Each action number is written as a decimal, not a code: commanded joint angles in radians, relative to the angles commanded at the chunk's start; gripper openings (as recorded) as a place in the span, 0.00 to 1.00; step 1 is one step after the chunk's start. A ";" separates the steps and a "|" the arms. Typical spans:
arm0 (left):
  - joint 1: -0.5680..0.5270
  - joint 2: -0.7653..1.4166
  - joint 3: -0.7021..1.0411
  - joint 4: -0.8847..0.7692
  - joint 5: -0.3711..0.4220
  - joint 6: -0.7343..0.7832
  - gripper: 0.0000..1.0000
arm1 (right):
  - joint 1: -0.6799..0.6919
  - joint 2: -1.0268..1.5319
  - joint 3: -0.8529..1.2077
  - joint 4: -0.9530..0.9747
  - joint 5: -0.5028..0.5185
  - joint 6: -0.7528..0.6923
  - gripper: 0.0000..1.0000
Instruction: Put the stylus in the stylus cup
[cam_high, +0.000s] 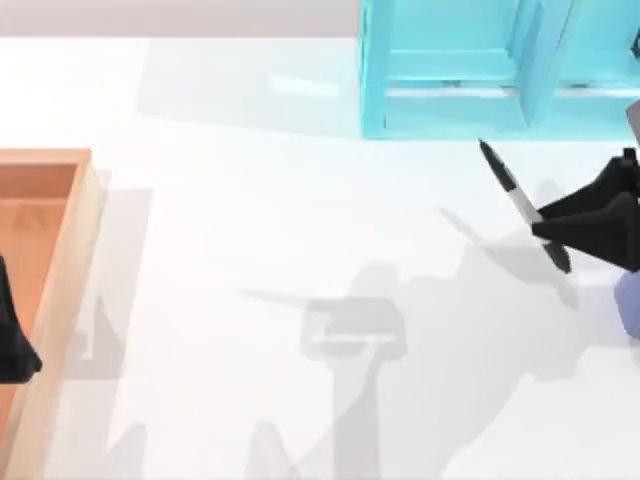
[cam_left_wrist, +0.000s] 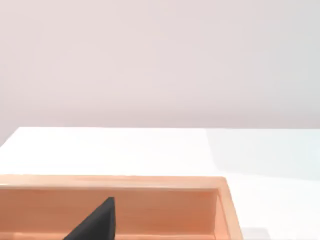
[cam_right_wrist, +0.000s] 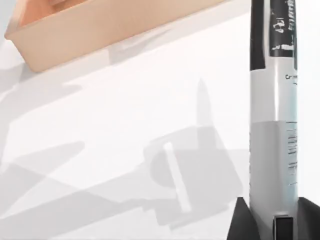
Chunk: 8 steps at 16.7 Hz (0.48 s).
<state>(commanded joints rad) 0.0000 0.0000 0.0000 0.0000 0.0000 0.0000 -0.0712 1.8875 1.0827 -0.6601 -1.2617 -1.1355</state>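
Observation:
The stylus (cam_high: 518, 203), black at both ends with a white-grey printed middle, hangs slanted above the table's right side. My right gripper (cam_high: 556, 228) is shut on it near its lower end. In the right wrist view the stylus (cam_right_wrist: 274, 125) runs straight out from between the two dark fingertips (cam_right_wrist: 241, 221). The stylus cup (cam_high: 630, 304), periwinkle blue, shows partly at the right edge, just nearer the front than the gripper. My left gripper (cam_high: 12, 345) is parked over the wooden tray at the far left.
A translucent turquoise shelf unit (cam_high: 450, 70) stands at the back right, close behind the stylus tip. The wooden tray (cam_high: 60, 260) (cam_left_wrist: 150, 182) (cam_right_wrist: 100, 25) lies along the left edge. The white table (cam_high: 300, 220) stretches between them, crossed by arm shadows.

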 joint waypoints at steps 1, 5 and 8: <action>0.000 0.000 0.000 0.000 0.000 0.000 1.00 | -0.065 0.000 -0.030 0.012 -0.093 -0.063 0.00; 0.000 0.000 0.000 0.000 0.000 0.000 1.00 | -0.288 0.001 -0.126 0.046 -0.424 -0.281 0.00; 0.000 0.000 0.000 0.000 0.000 0.000 1.00 | -0.405 0.001 -0.174 0.061 -0.601 -0.393 0.00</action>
<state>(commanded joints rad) 0.0000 0.0000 0.0000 0.0000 0.0000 0.0000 -0.4762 1.8883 0.9083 -0.5993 -1.8630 -1.5287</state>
